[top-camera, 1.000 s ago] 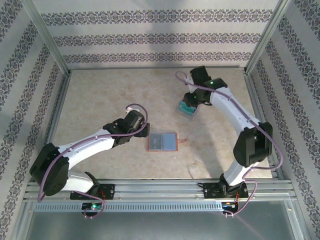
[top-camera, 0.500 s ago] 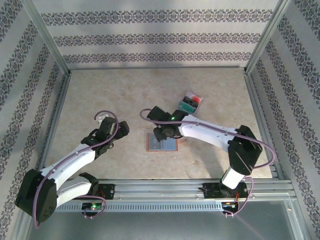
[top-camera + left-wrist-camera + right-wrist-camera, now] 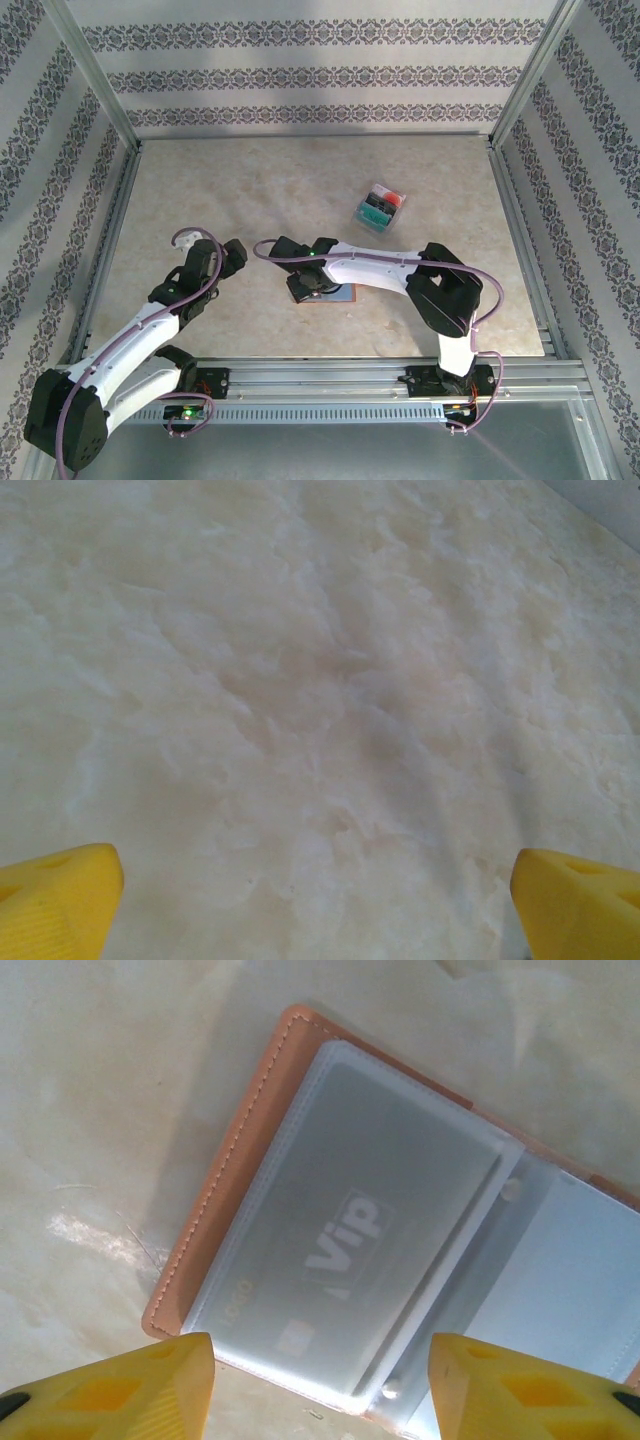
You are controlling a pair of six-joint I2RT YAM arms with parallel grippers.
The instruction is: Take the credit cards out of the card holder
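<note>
Counting the contents gives two arms, one card holder (image 3: 341, 294) and at least four visible cards. The holder lies open on the near middle of the table (image 3: 230, 170), partly covered in the top view by the right gripper (image 3: 305, 285) poised above it. A teal card (image 3: 372, 212) and a red card (image 3: 389, 200) rest together in a small clear box farther back and to the right, well apart from the holder. The left gripper (image 3: 231, 253) sits to the left of the holder, over bare table.

The surface is a pale, marbled beige sheet. It is enclosed on three sides by walls (image 3: 320, 75) with bands of dark ornamental pattern, with an aluminium rail (image 3: 320, 375) along the near edge.

The right wrist view adds detail the overhead view lacks: the holder's salmon stitched border (image 3: 212, 1200), its clear inner pockets, and a dark grey card (image 3: 340, 1240) lettered "ViP" lodged in the left pocket. The right gripper (image 3: 320, 1380) has its yellow fingers spread, with nothing pinched between them. In the left wrist view, the left gripper (image 3: 318, 895) stands spread wide over bare marbled surface, grasping nothing.
</note>
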